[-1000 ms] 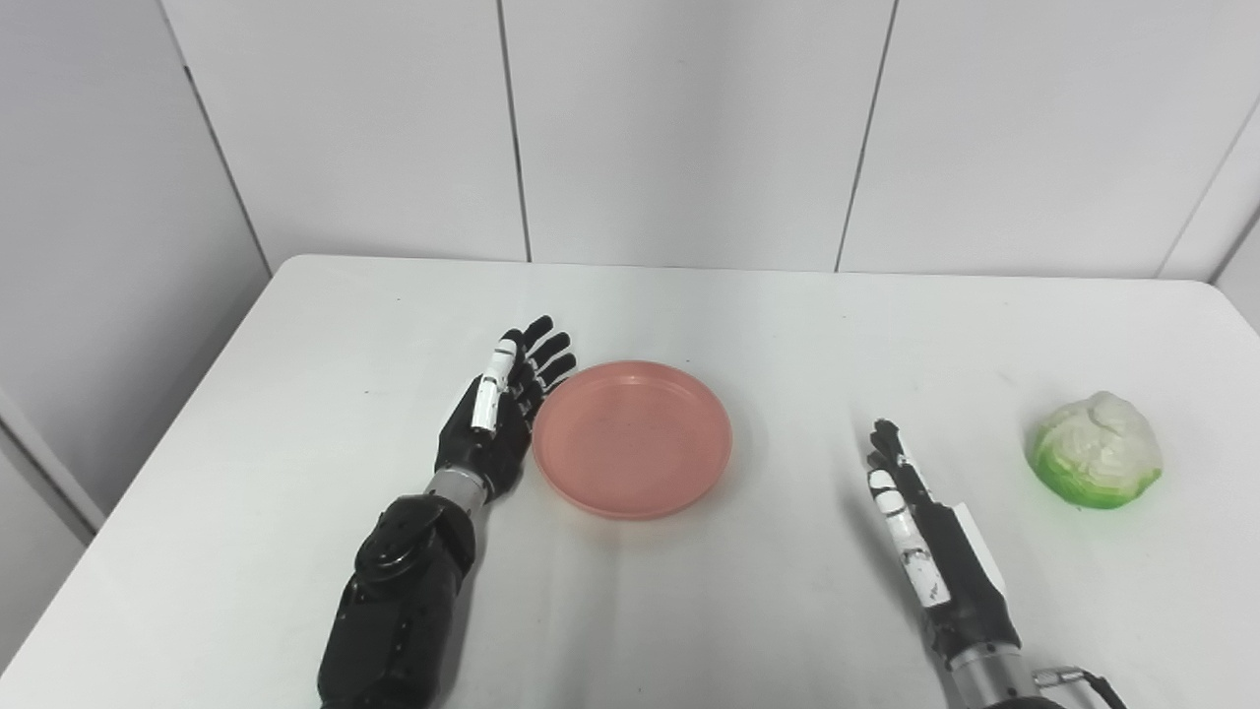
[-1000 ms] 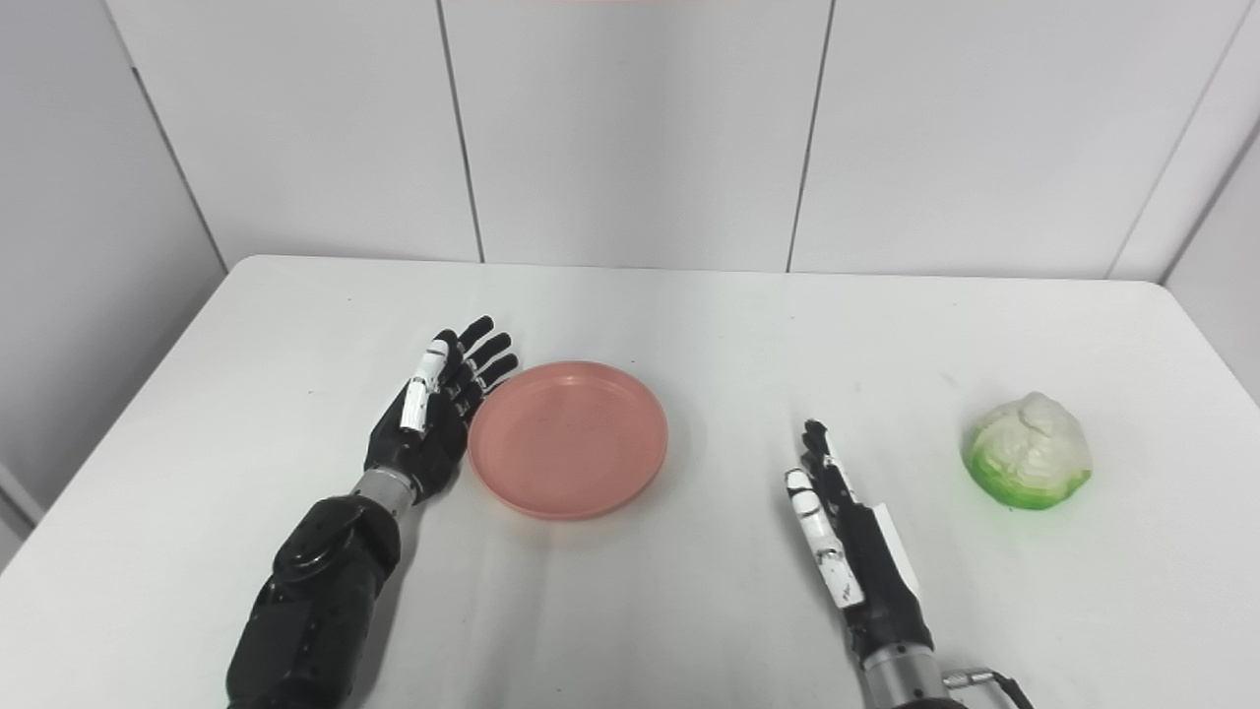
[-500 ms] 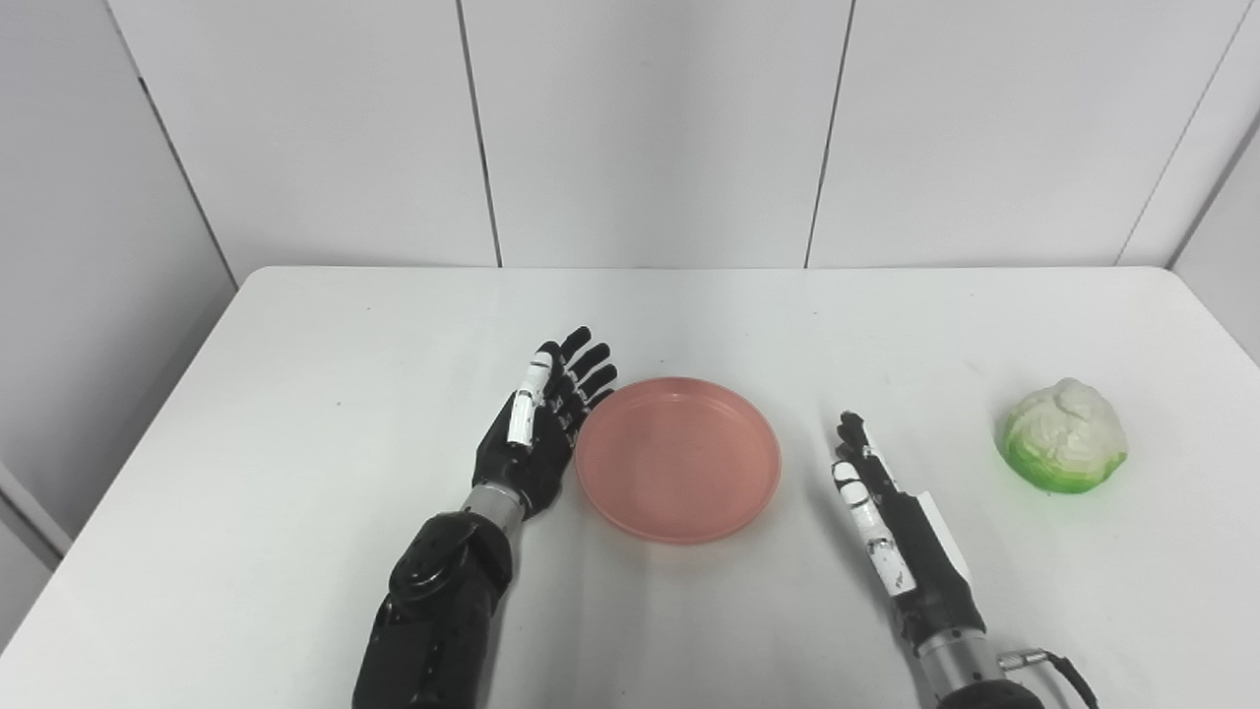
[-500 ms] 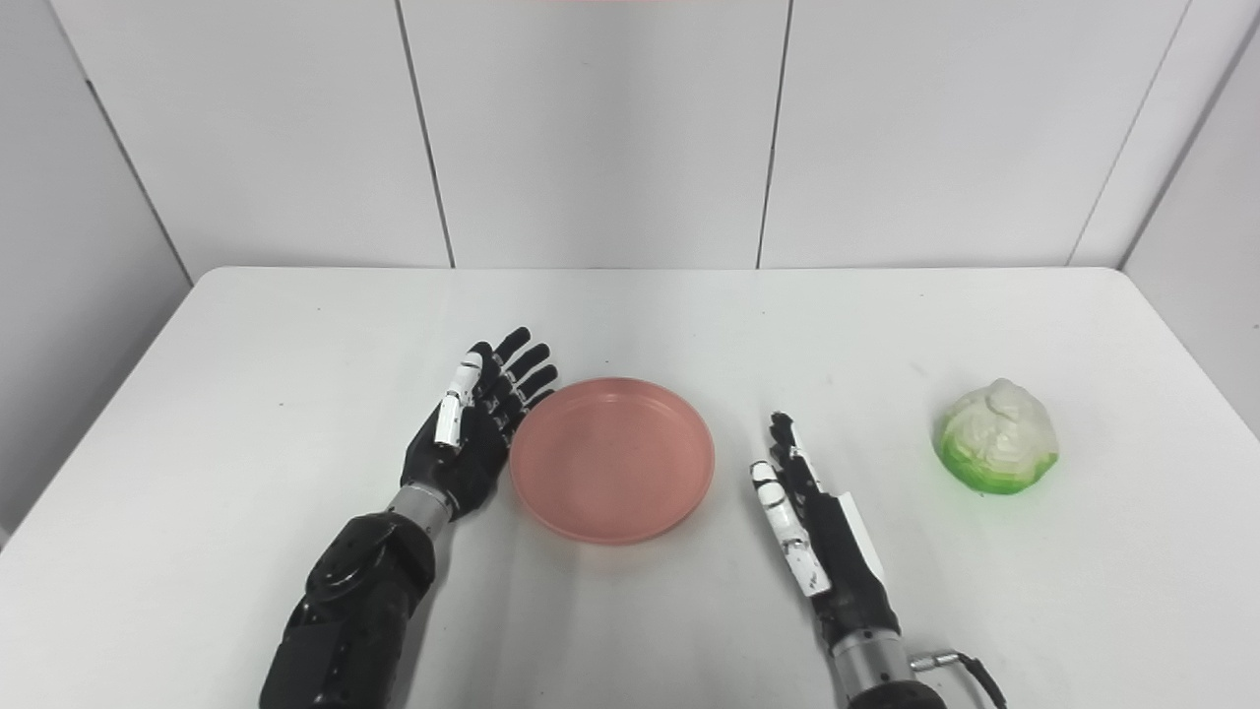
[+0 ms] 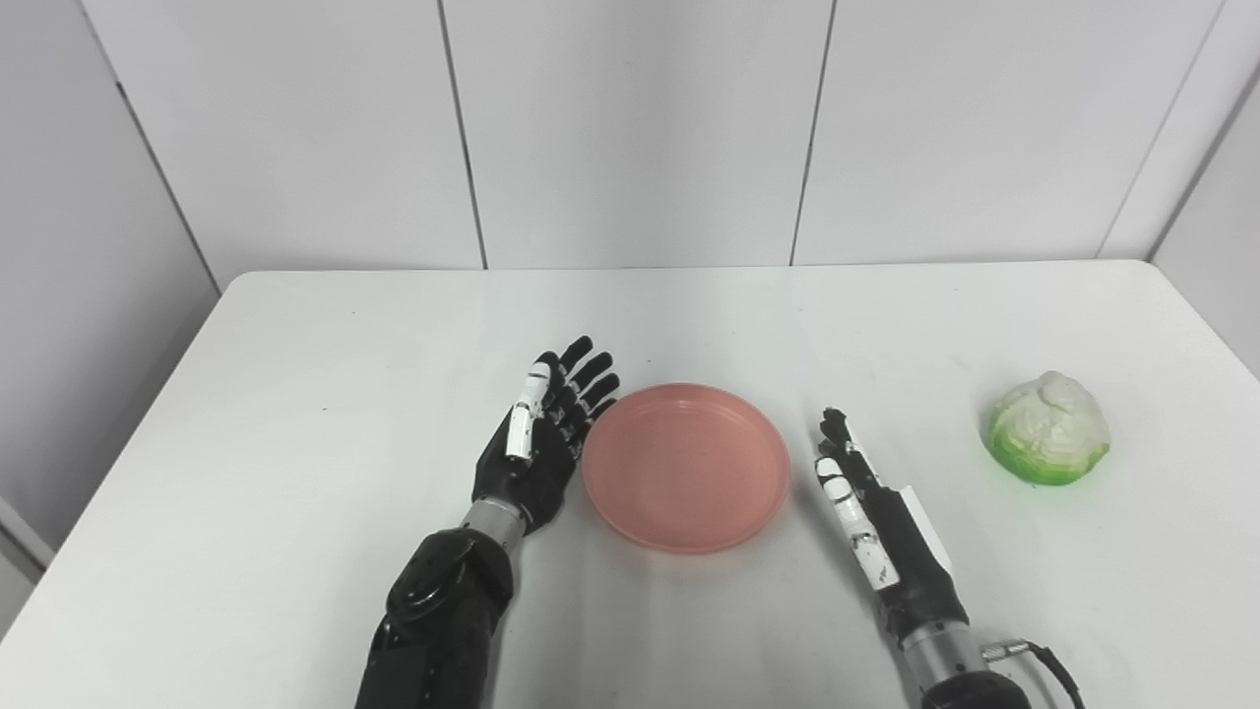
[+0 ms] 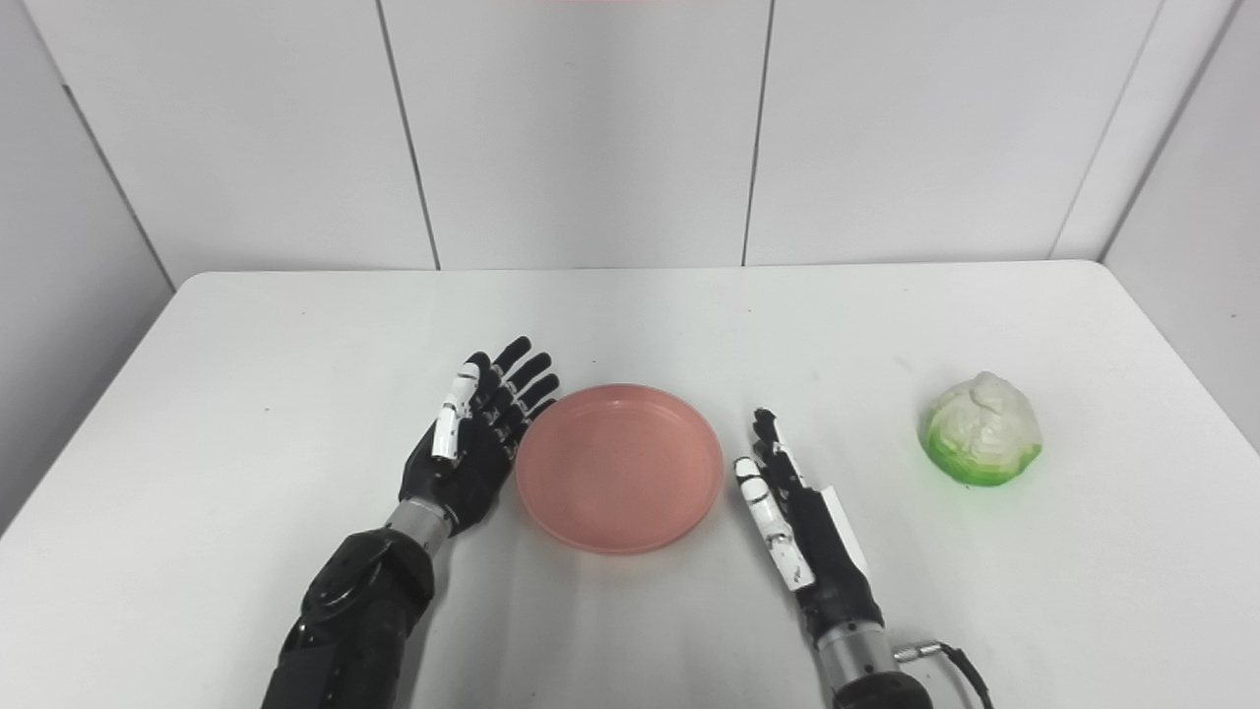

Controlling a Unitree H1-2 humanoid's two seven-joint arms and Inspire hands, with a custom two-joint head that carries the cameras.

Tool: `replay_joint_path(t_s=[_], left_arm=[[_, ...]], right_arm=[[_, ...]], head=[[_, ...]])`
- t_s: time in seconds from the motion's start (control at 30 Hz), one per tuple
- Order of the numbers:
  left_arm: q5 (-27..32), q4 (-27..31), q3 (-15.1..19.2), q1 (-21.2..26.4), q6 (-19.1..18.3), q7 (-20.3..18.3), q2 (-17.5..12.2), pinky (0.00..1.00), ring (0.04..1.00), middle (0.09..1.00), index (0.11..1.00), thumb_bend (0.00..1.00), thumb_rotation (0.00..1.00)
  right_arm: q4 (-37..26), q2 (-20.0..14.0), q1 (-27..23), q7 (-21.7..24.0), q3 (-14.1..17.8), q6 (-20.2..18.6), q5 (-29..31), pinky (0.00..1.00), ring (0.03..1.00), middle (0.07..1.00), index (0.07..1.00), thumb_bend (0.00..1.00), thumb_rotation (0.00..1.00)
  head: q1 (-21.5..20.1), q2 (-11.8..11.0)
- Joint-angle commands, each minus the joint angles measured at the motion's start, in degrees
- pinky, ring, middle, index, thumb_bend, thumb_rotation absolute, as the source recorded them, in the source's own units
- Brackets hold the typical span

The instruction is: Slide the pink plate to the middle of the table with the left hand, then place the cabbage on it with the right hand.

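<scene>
So the pink plate (image 5: 686, 467) is sitting flat on the white bench (image 5: 295, 394), pretty much dead centre, right between the two robot hands. The left robot hand (image 5: 536, 448) is standing on its edge just off the plate's left rim, palm turned toward the plate, fingers (image 5: 581, 369) stretched out and fanned apart, pointing away from the robot. It's holding nothing. Whether the palm is actually touching the rim or just barely off it, I honestly can't tell from either eye view; it's super close either way.

The right robot hand (image 5: 871, 507) is on the other side, just past the plate's right rim with a thin strip of bench showing between them. It's also on its edge, fingers straight and lying close alongside each other, pointing away from the robot, nothing in its grip.

The cabbage (image 5: 1046, 441) (whitish top, bright green around the bottom) is out to the right of the right robot hand, well apart from it and a bit further forward, sitting on the bench near the right edge. Nothing's on the plate. Plain white wall panels (image 5: 630, 128) behind the bench.
</scene>
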State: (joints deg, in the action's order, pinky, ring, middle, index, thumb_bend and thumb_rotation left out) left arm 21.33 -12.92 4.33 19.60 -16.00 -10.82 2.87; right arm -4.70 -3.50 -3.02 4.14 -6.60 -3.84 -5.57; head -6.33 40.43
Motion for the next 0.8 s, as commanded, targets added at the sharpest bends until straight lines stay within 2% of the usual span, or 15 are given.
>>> replay_joint_path(t_s=[0.0, 0.2, 0.53, 0.6, 0.77], left_arm=[[-0.7, 0.0, -0.5, -0.6, -1.2, 0.0, -0.4, 0.95, 0.939, 0.939, 0.93, 0.32, 1.0], [-1.0, 0.6, -0.6, -1.5, -1.0, 0.8, -0.2, 0.94, 0.932, 0.933, 0.924, 0.31, 1.0], [-0.9, -2.0, -0.4, -1.6, 1.5, 0.1, -0.3, 0.92, 0.919, 0.922, 0.914, 0.33, 1.0], [-0.6, -1.8, -0.2, -1.7, 1.4, 0.0, -0.3, 0.92, 0.921, 0.922, 0.915, 0.33, 1.0], [-0.7, -2.8, -0.1, -1.4, 2.1, -0.7, -0.7, 0.92, 0.919, 0.922, 0.914, 0.33, 1.0]], right_arm=[[-0.7, 0.6, -0.8, 0.7, -0.7, -1.0, 0.1, 0.98, 0.987, 1.0, 1.0, 0.34, 1.0], [-1.7, 0.4, -0.4, 0.6, -0.1, -1.3, 0.6, 0.97, 0.99, 1.0, 1.0, 0.33, 1.0], [-3.7, 0.0, -1.3, -2.0, 1.2, -2.1, -3.3, 0.98, 0.982, 0.993, 1.0, 0.37, 1.0], [-5.2, -0.5, -2.1, -2.4, 1.3, -3.0, -5.4, 0.96, 0.981, 0.99, 0.998, 0.38, 1.0], [-7.9, -4.6, -5.8, -2.1, 1.3, -2.3, -11.5, 0.92, 0.966, 0.981, 0.986, 0.44, 1.0]], head=[[-0.2, 0.2], [-2.1, 0.7], [-4.8, -0.4], [-5.8, -0.7], [-8.3, -1.7]])
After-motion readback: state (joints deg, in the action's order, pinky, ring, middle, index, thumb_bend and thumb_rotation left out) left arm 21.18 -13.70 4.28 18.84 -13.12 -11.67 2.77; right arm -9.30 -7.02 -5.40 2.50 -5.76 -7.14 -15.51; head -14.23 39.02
